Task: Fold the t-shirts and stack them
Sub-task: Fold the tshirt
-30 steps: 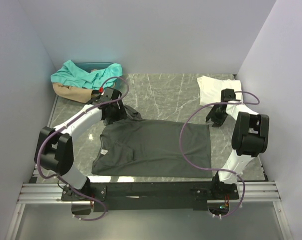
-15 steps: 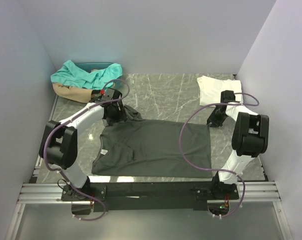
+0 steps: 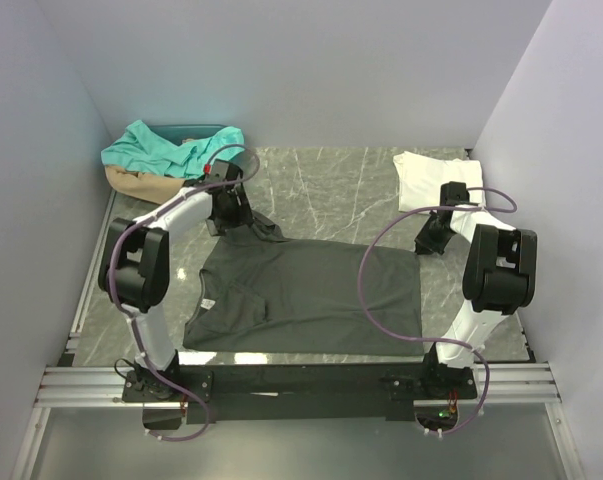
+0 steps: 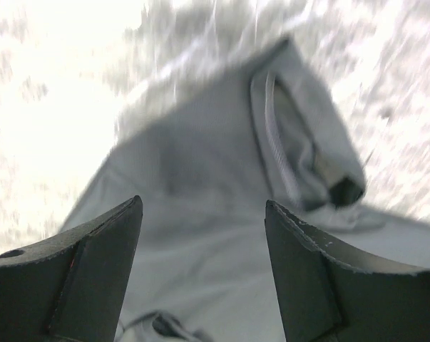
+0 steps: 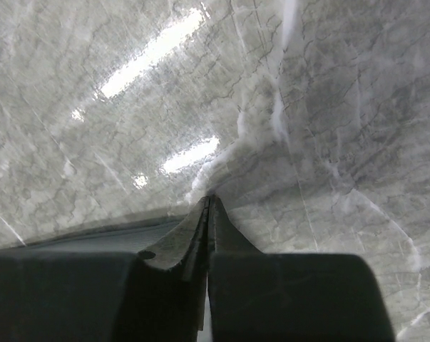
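Note:
A dark grey t-shirt (image 3: 301, 295) lies spread flat in the middle of the table, its neck to the left. My left gripper (image 3: 231, 214) hangs open over its far sleeve (image 4: 300, 135), which lies bunched between and beyond the fingers (image 4: 93, 271) without touching them. My right gripper (image 3: 431, 240) sits low at the shirt's far right hem corner. Its jaws (image 5: 209, 199) are shut, and the cloth's edge (image 5: 93, 239) runs into them from the left. A folded white t-shirt (image 3: 426, 172) lies at the back right. Teal (image 3: 166, 148) and tan (image 3: 139, 185) t-shirts are heaped at the back left.
The heaped shirts rest in a bin (image 3: 196, 128) against the back left corner. Walls close in the marble table (image 3: 331, 190) on three sides. A metal rail (image 3: 301, 382) carrying both arm bases runs along the near edge.
My right gripper has closed at the shirt's hem corner. The left arm has swung its elbow forward and its gripper has shifted slightly back over the sleeve, still open.

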{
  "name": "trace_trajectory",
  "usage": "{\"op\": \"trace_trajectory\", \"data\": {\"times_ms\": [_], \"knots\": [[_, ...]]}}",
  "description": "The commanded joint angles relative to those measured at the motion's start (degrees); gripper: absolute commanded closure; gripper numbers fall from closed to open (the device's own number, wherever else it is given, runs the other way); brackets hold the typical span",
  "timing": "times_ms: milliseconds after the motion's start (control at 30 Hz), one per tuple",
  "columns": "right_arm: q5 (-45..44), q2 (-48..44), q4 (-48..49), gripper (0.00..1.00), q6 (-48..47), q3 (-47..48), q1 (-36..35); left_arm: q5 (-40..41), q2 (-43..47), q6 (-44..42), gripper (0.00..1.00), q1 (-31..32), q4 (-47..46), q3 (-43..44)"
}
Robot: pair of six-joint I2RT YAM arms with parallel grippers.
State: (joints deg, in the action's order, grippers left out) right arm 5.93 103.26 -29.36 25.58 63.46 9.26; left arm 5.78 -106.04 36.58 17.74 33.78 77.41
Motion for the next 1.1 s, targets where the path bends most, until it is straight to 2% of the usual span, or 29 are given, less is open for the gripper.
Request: {"op": "trace_trajectory", "data": {"times_ms": [0, 167, 433, 833, 1067], "knots": [[0.57, -1.49, -1.31, 0.99, -0.89, 0.61, -0.2, -0.86, -2.59, -1.95, 0.24, -1.3, -1.17, 5.64], [0.39, -2.1, -1.31, 1.0, -0.89, 1.22, -0.2, -4.02, -8.56, -3.0, 0.27, -2.0, -2.58, 13.29], [0.57, -2.28, -2.36, 1.0, -1.24, 2.46, -0.2, -5.34, -17.53, -3.53, 0.41, -2.09, -0.39, 24.01], [0.83, -2.1, -2.36, 1.0, -1.15, 2.02, -0.2, -5.34, -19.47, -3.0, 0.47, -2.09, 0.77, 23.14], [0.92, -1.93, -2.45, 1.0, -1.06, 2.46, -0.2, -7.1, -19.73, -2.56, 0.55, -2.01, 0.41, 23.84]]}}
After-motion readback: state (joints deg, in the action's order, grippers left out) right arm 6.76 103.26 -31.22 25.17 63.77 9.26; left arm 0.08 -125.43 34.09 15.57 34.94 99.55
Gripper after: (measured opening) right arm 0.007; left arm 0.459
